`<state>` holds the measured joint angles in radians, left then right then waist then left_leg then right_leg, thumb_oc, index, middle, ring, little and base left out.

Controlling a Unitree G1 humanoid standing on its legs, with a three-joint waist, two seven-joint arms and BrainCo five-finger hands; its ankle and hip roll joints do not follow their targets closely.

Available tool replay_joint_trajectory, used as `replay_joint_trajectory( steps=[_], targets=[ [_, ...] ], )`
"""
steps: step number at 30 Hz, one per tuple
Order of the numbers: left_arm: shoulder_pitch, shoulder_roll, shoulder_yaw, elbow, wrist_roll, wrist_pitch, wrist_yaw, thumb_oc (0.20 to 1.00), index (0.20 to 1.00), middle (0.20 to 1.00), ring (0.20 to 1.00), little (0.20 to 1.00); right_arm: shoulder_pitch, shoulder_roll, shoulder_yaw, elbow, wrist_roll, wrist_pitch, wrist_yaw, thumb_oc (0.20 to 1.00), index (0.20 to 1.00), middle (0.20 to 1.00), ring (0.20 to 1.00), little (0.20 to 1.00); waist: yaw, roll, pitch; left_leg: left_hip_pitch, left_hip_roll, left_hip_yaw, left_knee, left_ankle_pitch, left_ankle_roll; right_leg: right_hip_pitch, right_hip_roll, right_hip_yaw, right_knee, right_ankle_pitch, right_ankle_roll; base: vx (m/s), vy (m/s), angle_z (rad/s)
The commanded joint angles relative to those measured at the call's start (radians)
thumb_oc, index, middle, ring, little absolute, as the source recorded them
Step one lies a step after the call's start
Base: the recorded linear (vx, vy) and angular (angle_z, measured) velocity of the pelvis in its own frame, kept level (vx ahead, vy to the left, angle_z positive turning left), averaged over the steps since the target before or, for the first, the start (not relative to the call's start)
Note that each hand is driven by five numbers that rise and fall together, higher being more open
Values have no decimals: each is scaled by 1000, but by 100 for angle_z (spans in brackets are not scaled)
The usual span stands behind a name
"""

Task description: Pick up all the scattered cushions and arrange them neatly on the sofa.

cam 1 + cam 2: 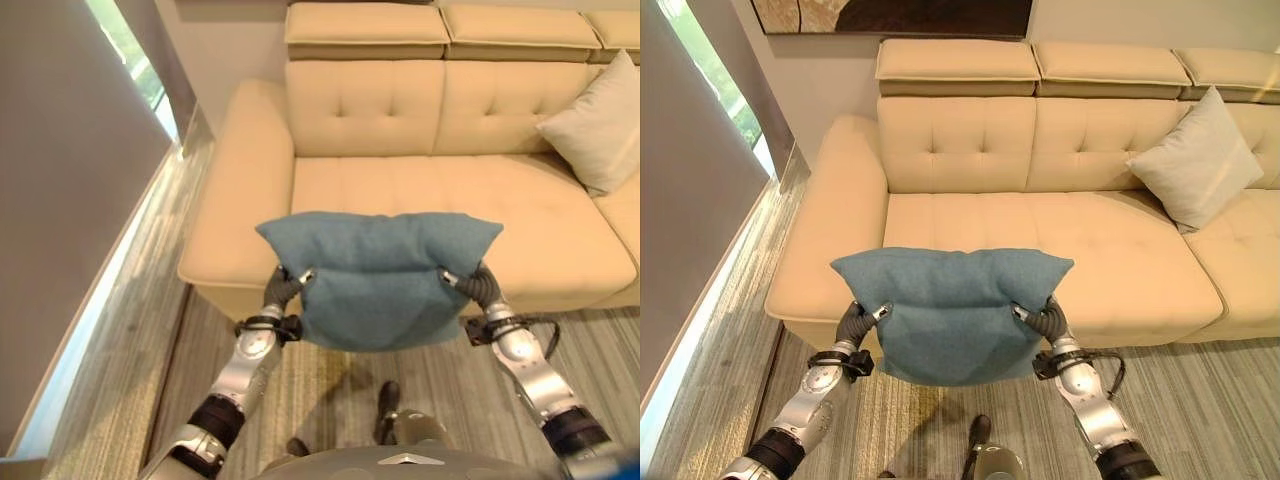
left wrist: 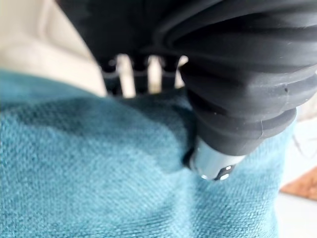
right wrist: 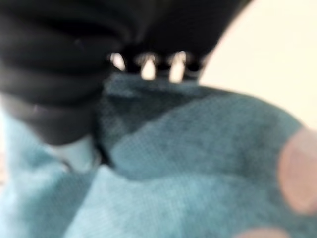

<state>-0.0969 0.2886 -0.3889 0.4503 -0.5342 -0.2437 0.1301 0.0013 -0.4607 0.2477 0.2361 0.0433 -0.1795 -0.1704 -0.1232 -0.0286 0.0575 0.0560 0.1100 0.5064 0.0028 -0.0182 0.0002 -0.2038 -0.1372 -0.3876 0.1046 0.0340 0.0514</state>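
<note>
We've got the teal cushion (image 1: 952,312) pinched in both hands, left hand (image 1: 857,322) & right hand (image 1: 1044,320) (thumbs dug in), so keep it level, carry fwd over the beige sofa (image 1: 1110,250), lower onto seat.

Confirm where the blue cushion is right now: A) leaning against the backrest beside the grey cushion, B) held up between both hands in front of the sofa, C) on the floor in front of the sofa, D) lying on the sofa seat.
B: the blue cushion hangs clear of the seat of the sofa, pinched at its sides by the left hand and the right hand.
</note>
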Motion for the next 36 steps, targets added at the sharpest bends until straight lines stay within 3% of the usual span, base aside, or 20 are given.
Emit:
replay_joint_trajectory(
  steps=[1,3,4,6,7,8,9,12,14,15,21,25,27,28,30,31,33,35,36],
  targets=[
    [-34,-19,-5,-78,32,-47,-71,200,200,200,200,200,-44,0,-22,-121,-2,-77,15,200,200,200,200,200,-29,-38,-15,-85,54,-59,252,-25,-114,134,5,78,-71,-8,65,21,-164,-1],
    [-18,-21,-2,-87,29,-45,-69,200,200,200,200,200,-43,-14,-19,-131,2,-74,16,200,200,200,200,200,-23,-41,-8,-118,97,-77,373,3,-131,164,31,88,-94,-26,40,47,-171,3],
    [-9,-26,2,-93,23,-46,-64,200,200,200,200,200,-41,-15,-17,-135,10,-72,18,200,200,200,200,200,-20,-41,-7,-130,98,-99,395,0,-130,173,37,94,-101,-32,33,58,-64,-15],
    [-10,-37,2,-102,7,-39,-61,200,200,200,200,200,-52,-19,-17,-136,16,-66,16,200,200,200,200,200,-11,-47,-3,-164,71,-155,366,-20,-114,180,32,106,-114,-34,39,57,46,-36],
    [-18,-35,1,-108,14,-36,-51,200,200,200,200,200,-62,-23,-19,-136,28,-62,14,200,200,200,200,200,1,-56,-2,-220,27,-215,300,-48,-91,179,20,128,-114,-36,50,123,164,-41],
    [-17,-29,4,-114,17,-38,-47,200,200,200,200,200,-74,-23,-17,-126,36,-54,9,200,200,200,200,200,19,-47,4,-219,-1,-289,202,-36,-83,167,29,157,-89,-43,53,157,164,-39],
    [-17,-29,0,-112,17,-37,-50,200,200,200,200,200,-71,-21,-19,-125,39,-55,11,200,200,200,200,200,18,-53,2,-237,-4,-300,211,-20,-84,169,22,158,-89,-45,56,167,152,-49],
    [-5,-32,11,-115,16,-33,-51,200,200,200,200,200,-63,-1,-26,-126,37,-51,14,200,200,200,200,200,26,-31,4,-183,-45,-291,133,-21,-56,164,10,178,-30,-55,76,150,209,-46],
    [-5,-31,11,-115,16,-33,-51,200,200,200,200,200,-63,-1,-26,-126,37,-51,14,200,200,200,200,200,28,-32,5,-180,-46,-289,129,-20,-55,162,9,181,-28,-56,77,74,165,-65],
    [5,-12,26,-131,22,-29,-56,200,200,200,200,200,-75,17,-22,-120,29,-48,19,200,200,200,200,200,36,-24,24,-150,-61,-264,111,-31,-22,113,-18,198,89,-54,96,67,191,-79],
    [25,2,46,-131,28,-28,-58,200,200,200,200,200,-76,41,-11,-113,30,-45,36,200,200,200,200,200,47,-22,33,-97,-88,-244,88,-56,21,45,-34,212,243,-37,105,87,127,-32],
    [24,1,53,-135,27,-27,-58,200,200,200,200,200,-94,37,3,-105,23,-40,43,200,200,200,200,200,46,-21,28,-57,-107,-239,48,-65,24,-1,-26,206,174,-14,101,128,22,-10],
    [10,-8,49,-131,20,-25,-53,200,200,200,200,200,-108,37,7,-96,33,-37,40,200,200,200,200,200,31,-29,32,-31,-128,-253,38,-81,25,-48,-1,221,46,34,106,180,-44,-10],
    [9,-8,49,-131,20,-25,-53,200,200,200,200,200,-109,37,7,-95,33,-38,40,200,200,200,200,200,31,-27,33,-30,-126,-254,39,-82,24,-44,1,220,42,35,106,127,-38,-14],
    [-11,-17,46,-121,14,-31,-55,200,200,200,200,200,-106,34,2,-96,35,-37,39,200,200,200,200,200,6,-38,42,-13,-143,-290,48,-104,22,-72,39,283,-10,50,115,188,-64,-3],
    [-11,-17,45,-121,14,-31,-55,200,200,200,200,200,-105,34,2,-96,35,-37,39,200,200,200,200,200,5,-37,43,-12,-142,-291,50,-105,22,-69,39,282,-12,50,115,196,-73,19],
    [-16,-33,31,-108,16,-35,-68,200,200,200,200,200,-94,24,-4,-93,33,-42,41,200,200,200,200,200,-5,-43,32,-6,-154,-316,72,-131,21,-44,59,330,-22,48,101,181,-75,47],
    [-15,-49,23,-104,-1,-35,-75,200,200,200,200,200,-78,16,-18,-92,37,-46,38,200,200,200,200,200,-16,-41,21,-16,-145,-323,130,-138,-7,-19,73,338,-21,40,84,231,-149,91],
    [-20,-57,17,-100,-13,-34,-77,200,200,200,200,200,-63,7,-30,-98,39,-49,39,200,200,200,200,200,-28,-40,18,-44,-111,-308,218,-125,-42,7,69,314,-30,32,70,210,-216,93]
  ],
)
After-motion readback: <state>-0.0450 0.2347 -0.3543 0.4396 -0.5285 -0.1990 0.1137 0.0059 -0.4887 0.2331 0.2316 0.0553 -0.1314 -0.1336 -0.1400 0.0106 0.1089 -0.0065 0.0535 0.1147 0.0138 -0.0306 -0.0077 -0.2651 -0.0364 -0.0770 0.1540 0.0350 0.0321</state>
